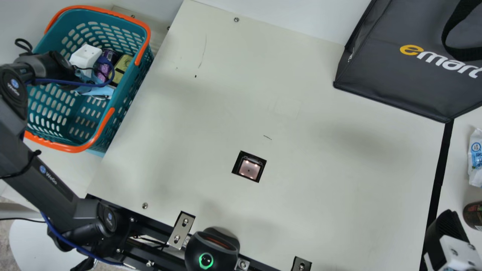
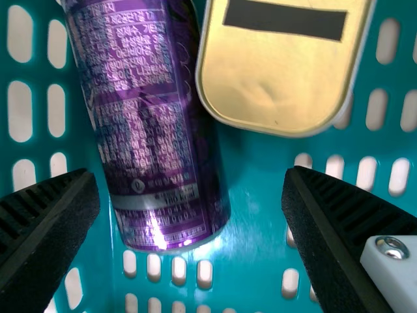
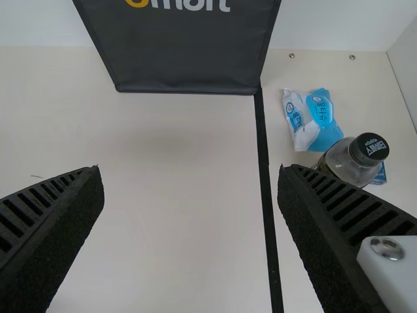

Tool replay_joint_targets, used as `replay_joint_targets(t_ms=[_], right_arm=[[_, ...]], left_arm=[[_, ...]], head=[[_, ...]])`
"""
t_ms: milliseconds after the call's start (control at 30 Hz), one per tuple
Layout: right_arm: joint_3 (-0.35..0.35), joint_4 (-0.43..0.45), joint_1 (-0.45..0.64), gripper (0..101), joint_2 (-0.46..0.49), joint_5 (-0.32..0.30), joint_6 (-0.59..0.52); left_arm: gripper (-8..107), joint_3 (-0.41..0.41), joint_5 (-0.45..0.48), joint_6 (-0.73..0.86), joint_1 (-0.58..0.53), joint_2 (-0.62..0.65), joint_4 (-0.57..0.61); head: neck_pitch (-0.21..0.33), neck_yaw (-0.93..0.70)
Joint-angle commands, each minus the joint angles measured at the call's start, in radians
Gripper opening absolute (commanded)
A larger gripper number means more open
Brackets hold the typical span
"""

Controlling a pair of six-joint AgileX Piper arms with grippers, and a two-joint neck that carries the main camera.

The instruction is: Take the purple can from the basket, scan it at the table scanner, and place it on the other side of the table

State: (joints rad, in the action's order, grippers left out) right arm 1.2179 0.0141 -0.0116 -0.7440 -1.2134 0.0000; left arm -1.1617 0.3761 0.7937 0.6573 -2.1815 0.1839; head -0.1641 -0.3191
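High main, close left; shared basket (image 1: pixel 130 87)

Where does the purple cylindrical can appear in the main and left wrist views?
Main view: the can, upper left, in the teal plastic basket.
Left wrist view: one end shows between the open fingers of the left gripper.
Shared landmark: the gold metal tin with a black strip, beside the can.
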Motion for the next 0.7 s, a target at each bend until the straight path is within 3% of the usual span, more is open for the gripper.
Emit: replay_joint_targets(t_ms=[0, 400, 667], right_arm=[[0.000, 0.000, 0.000, 95, 0.000, 0.000, 0.000], [0.000, 0.000, 0.000, 95, 0.000, 0.000, 0.000], [0.000, 0.000, 0.000, 95, 0.000, 0.000, 0.000]], left_arm=[[90, -0.003, -0.010, -0.024, 0.000, -0.006, -0.002], [90, -0.050, 0.014, -0.195, -0.011, -0.055, -0.066], [37, -0.094, 0.076, -0.282, -0.025, -0.067, -0.108]], head=[[0.026, -0.002], [0.026, -0.002], [0.026, -0.002]])
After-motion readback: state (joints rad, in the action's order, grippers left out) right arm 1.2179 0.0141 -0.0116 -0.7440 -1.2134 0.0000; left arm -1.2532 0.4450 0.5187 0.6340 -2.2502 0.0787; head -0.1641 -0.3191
